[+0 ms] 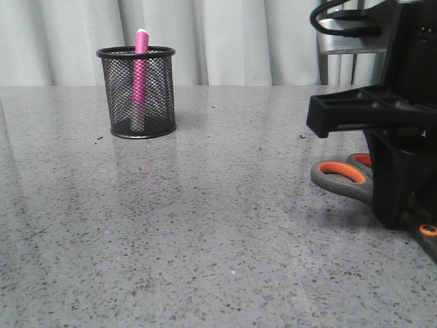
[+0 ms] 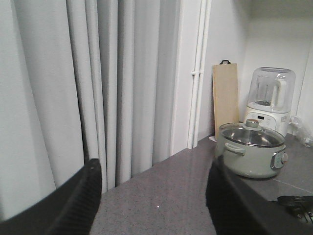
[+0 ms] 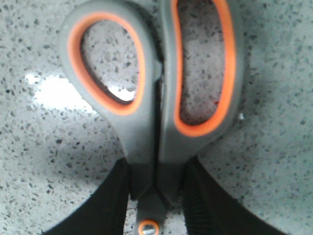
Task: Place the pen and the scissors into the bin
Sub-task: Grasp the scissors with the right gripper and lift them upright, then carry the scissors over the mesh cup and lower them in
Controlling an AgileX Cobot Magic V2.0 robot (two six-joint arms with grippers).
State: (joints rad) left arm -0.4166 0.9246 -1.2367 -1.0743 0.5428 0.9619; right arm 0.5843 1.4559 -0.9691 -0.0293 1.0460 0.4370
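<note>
The pink pen (image 1: 141,75) stands upright inside the black mesh bin (image 1: 160,96) at the back left of the table. The scissors (image 1: 339,175) lie flat on the table at the right, their orange-lined loops pointing left. My right gripper (image 1: 401,205) stands over them. In the right wrist view its fingers (image 3: 110,200) press both sides of the scissors (image 3: 146,132) at the neck just ahead of the orange pivot screw (image 3: 148,228). My left gripper (image 2: 154,196) is open and empty, raised and facing the curtains.
Grey speckled tabletop (image 1: 205,225) with pale curtains behind. The left wrist view shows a green lidded pot (image 2: 249,152), a blender (image 2: 269,98) and a wooden board (image 2: 226,98) on a counter off to the side.
</note>
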